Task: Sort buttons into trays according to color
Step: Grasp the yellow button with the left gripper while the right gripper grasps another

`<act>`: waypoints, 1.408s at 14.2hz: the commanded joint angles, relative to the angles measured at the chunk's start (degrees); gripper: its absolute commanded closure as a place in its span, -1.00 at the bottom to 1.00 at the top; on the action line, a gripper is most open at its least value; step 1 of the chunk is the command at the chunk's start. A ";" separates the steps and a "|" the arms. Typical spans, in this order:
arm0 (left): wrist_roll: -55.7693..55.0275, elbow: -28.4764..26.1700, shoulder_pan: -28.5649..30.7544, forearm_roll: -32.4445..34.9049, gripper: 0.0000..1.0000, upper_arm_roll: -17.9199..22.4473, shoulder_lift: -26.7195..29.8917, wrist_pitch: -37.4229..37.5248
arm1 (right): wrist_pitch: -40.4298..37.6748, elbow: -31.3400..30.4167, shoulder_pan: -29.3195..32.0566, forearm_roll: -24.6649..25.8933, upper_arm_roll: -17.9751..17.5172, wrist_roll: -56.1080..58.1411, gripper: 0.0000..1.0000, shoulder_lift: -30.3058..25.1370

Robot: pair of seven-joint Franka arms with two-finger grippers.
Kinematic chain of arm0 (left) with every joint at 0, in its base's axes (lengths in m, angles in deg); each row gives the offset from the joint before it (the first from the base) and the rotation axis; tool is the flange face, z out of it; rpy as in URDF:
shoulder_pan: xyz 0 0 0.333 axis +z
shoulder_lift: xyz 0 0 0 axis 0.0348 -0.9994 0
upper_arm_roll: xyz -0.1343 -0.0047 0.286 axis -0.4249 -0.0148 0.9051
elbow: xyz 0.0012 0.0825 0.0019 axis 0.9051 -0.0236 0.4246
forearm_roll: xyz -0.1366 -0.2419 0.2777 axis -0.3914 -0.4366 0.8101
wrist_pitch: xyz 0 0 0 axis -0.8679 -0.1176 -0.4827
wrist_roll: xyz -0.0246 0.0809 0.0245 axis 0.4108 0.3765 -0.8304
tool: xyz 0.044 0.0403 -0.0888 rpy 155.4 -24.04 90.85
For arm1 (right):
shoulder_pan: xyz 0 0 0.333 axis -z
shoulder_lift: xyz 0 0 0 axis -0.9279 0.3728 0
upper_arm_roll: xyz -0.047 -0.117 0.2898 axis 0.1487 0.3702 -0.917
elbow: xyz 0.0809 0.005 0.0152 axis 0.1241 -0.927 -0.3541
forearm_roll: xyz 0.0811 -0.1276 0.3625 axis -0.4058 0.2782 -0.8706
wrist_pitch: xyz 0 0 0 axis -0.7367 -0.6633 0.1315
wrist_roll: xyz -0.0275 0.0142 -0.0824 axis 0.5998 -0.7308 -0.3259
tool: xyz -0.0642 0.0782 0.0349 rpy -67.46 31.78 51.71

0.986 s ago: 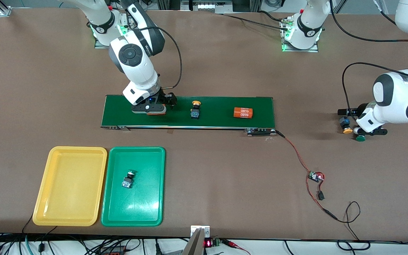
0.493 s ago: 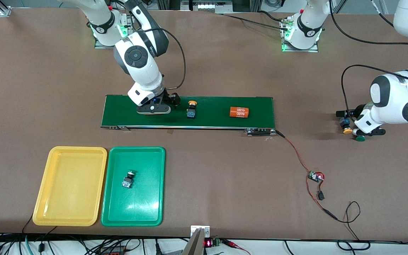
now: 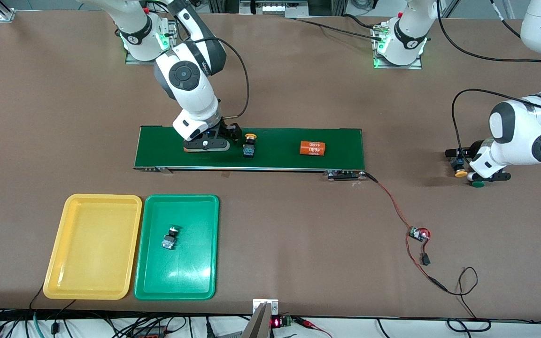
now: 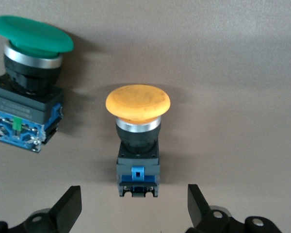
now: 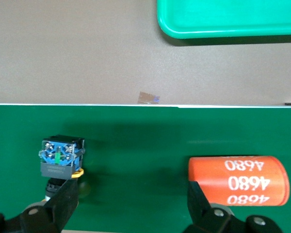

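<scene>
Buttons lie in four places; one yellow-capped button [image 4: 137, 141] rests on its side on the brown table [image 3: 298, 225] at the left arm's end, its long axis running from cap to blue base, base toward the left gripper [image 4: 135, 209], whose fingers stand apart astride it without touching; a green-capped button [image 4: 26, 92] lies just beside; another yellow-capped one [image 3: 249, 144] sits on the green conveyor belt [image 3: 275, 157] beside the right gripper [image 3: 207, 144], also spread wide, an orange cylinder [image 5: 236, 180] at one finger; a fourth [image 3: 170, 237] lies in the green tray [image 3: 176, 291], beside the yellow tray [image 3: 87, 291].

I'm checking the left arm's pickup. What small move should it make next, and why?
Probably lower a little and close the left gripper on the yellow button: its open fingers flank the button's body without touching, and the green button stands clear beside it.
</scene>
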 commanded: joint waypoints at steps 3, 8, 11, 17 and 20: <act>-0.16 0.57 0.25 -0.36 -0.49 -0.08 -0.93 -0.40 | -0.10 1.83 -1.15 0.45 0.11 -5.16 -1.00 2.09; -0.69 0.48 0.34 -0.36 -0.12 -0.16 -1.11 -0.31 | -0.54 2.18 -1.15 0.36 0.02 -5.44 -1.00 2.62; -0.95 0.57 0.34 -0.27 0.51 -0.25 -0.49 -0.23 | -0.45 2.18 -1.15 0.28 0.02 -5.53 -1.00 2.71; -0.86 0.66 -0.10 -0.19 0.95 -3.06 5.47 1.35 | -0.36 3.67 -3.08 0.28 0.11 -5.70 -1.00 6.13; -1.82 0.75 -0.89 -0.89 0.95 -6.04 8.73 6.44 | -0.19 4.55 -3.26 0.54 0.11 -5.62 -1.00 7.54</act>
